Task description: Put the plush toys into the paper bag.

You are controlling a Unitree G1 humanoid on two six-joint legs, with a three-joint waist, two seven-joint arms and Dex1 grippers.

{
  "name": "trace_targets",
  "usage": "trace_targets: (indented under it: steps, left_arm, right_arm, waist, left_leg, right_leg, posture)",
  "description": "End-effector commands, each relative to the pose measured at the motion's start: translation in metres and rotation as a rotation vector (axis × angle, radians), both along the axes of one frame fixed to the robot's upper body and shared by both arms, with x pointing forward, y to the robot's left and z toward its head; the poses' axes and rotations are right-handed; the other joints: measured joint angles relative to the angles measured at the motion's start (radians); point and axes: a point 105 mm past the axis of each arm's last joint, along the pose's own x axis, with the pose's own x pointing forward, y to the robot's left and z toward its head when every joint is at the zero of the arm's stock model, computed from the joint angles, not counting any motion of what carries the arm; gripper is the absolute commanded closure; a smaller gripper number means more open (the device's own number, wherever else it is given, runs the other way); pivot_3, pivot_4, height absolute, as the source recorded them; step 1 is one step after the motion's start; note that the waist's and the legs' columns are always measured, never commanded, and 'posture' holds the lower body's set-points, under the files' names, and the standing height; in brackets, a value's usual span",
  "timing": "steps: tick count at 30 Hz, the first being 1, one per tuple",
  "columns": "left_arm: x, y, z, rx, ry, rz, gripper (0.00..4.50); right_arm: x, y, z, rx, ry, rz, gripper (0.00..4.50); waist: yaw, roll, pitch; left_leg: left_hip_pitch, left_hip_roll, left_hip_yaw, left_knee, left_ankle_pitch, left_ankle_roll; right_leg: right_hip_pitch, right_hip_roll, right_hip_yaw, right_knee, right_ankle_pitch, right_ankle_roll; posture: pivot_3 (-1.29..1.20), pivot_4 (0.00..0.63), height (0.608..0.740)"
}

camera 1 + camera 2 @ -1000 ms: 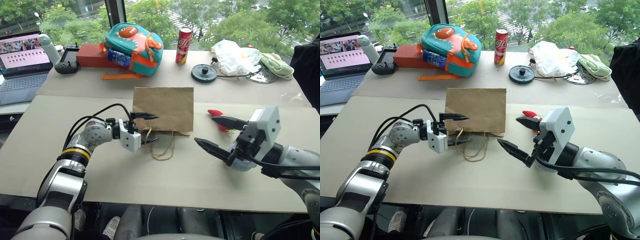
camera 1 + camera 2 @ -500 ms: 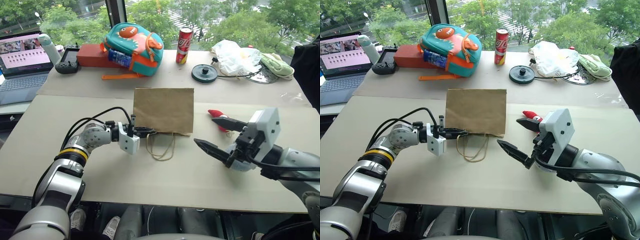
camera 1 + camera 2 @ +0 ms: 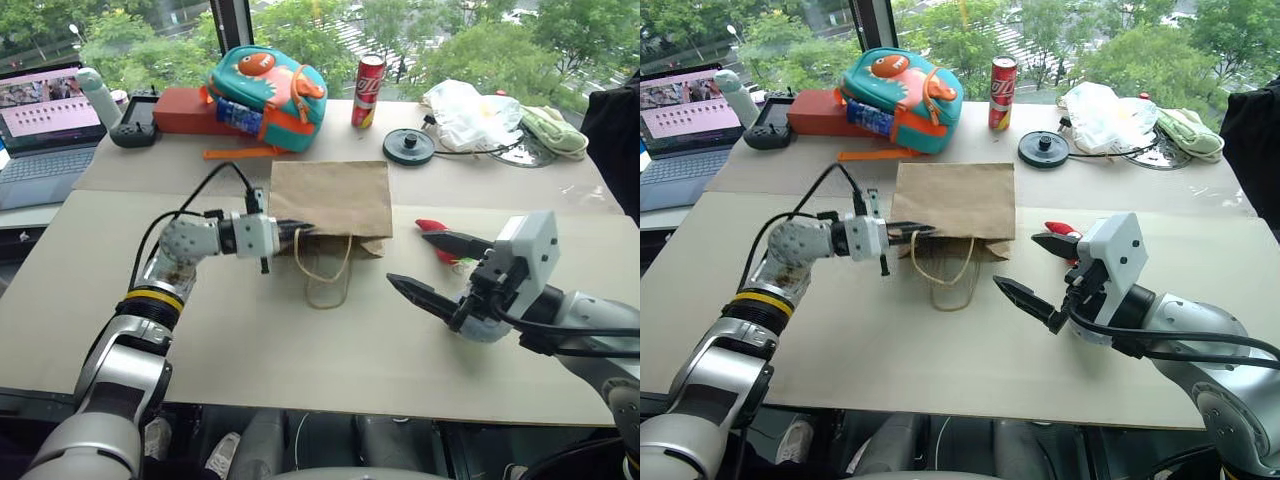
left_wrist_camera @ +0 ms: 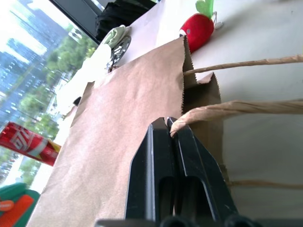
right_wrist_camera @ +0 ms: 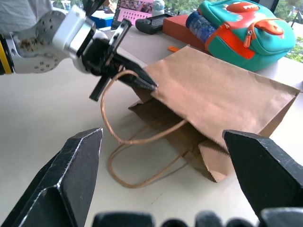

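- My left gripper (image 3: 300, 229): fingers together, clamped on the upper edge of the paper bag (image 3: 332, 199) at its mouth, beside one cord handle (image 3: 325, 270); that edge is raised off the table (image 3: 120, 300).
- Paper bag: lies at the scene's centre, at 3 o'clock from my left wrist, mouth facing me, closed end at 12 o'clock toward the teal backpack (image 3: 266, 82).
- Red plush toy (image 3: 432, 227): on the table just at 3 o'clock of the bag, partly hidden behind my right upper finger.
- My right gripper (image 3: 436, 268): fingers wide apart, empty, at 4 o'clock from the bag, pointing toward its mouth.
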Motion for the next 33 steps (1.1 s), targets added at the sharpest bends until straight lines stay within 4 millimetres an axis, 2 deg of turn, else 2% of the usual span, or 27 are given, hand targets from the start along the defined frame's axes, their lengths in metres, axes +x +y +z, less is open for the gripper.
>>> trace_targets:
  steps: [1,4,7,12,18,26,28,30,33]
  left_arm:
    - [-0.004,-0.005,0.044,-0.141,0.157,-0.019,4.47]
    - [-0.006,-0.007,0.049,-0.185,0.242,0.001,4.47]
    - [-0.009,-0.009,0.048,-0.18,0.259,0.011,4.5]
    - [-0.013,-0.01,0.046,-0.183,0.281,0.017,4.5]
    - [-0.014,-0.012,0.047,-0.195,0.293,0.022,4.5]
    - [-0.011,-0.017,0.062,-0.282,0.348,0.023,4.5]
    - [-0.01,-0.02,0.067,-0.316,0.378,0.018,4.5]
    - [-0.01,-0.022,0.07,-0.339,0.4,0.008,4.5]
    - [-0.009,-0.025,0.074,-0.362,0.419,0.004,4.5]
  right_arm:
    - [0.0,0.005,0.001,-0.015,-0.015,0.016,0.0]
    - [0.008,0.016,-0.009,0.01,0.023,0.011,0.0]
    - [0.022,0.026,-0.021,0.021,0.046,-0.044,0.76]
    - [0.047,0.041,-0.033,0.06,0.059,-0.155,2.39]
    - [0.067,0.066,-0.03,0.103,0.044,-0.178,4.44]
    - [0.095,0.082,-0.038,0.141,0.028,-0.235,4.44]
    - [0.108,0.084,-0.034,0.19,0.007,-0.268,4.44]
    - [0.122,0.084,-0.038,0.207,0.008,-0.308,4.44]
    - [0.131,0.085,-0.049,0.213,0.028,-0.332,4.44]
  waist:
    - [-0.007,0.0,0.0]
    - [-0.01,0.0,0.0]
    - [-0.014,0.0,0.0]
    - [-0.014,0.0,0.0]
    - [-0.012,0.0,0.0]
    - [-0.011,0.0,0.0]
    - [-0.012,0.0,0.0]
    - [-0.014,0.0,0.0]
    - [-0.014,0.0,0.0]
  left_leg:
    - [0.0,0.0,-0.001,0.0,0.0,0.0]
    - [0.0,0.0,-0.001,0.0,0.0,0.0]
    - [0.002,0.0,0.0,0.0,0.0,0.0]
    - [0.001,0.001,0.0,0.0,0.0,0.0]
    - [0.0,0.001,-0.001,0.0,0.0,0.0]
    - [0.0,0.0,-0.001,0.0,0.0,0.0]
    - [0.001,0.0,-0.001,0.0,0.0,0.0]
    - [0.001,0.0,-0.001,0.0,0.0,0.0]
    - [0.001,0.0,-0.001,-0.001,0.0,0.0]
  right_leg:
    - [0.0,0.0,0.0,0.0,0.0,0.0]
    - [0.0,0.0,0.0,0.0,-0.001,0.001]
    - [0.001,0.001,0.0,0.0,-0.001,0.002]
    - [-0.001,0.001,0.001,0.0,0.0,0.0]
    - [-0.001,0.001,0.0,0.0,0.0,0.0]
    - [-0.001,0.001,0.0,0.0,0.0,-0.001]
    - [-0.001,0.001,0.0,0.001,0.0,-0.001]
    - [-0.001,0.001,0.0,0.001,0.0,-0.001]
    - [-0.001,0.001,0.0,0.001,0.0,-0.001]
  posture:
    - [0.0,0.15,0.739]
    - [0.0,0.15,0.739]
    - [0.0,0.15,0.739]
    - [0.0,0.15,0.739]
    - [0.0,0.15,0.739]
    - [0.0,0.15,0.739]
    - [0.0,0.15,0.739]
    - [0.0,0.15,0.739]
    - [0.0,0.15,0.739]
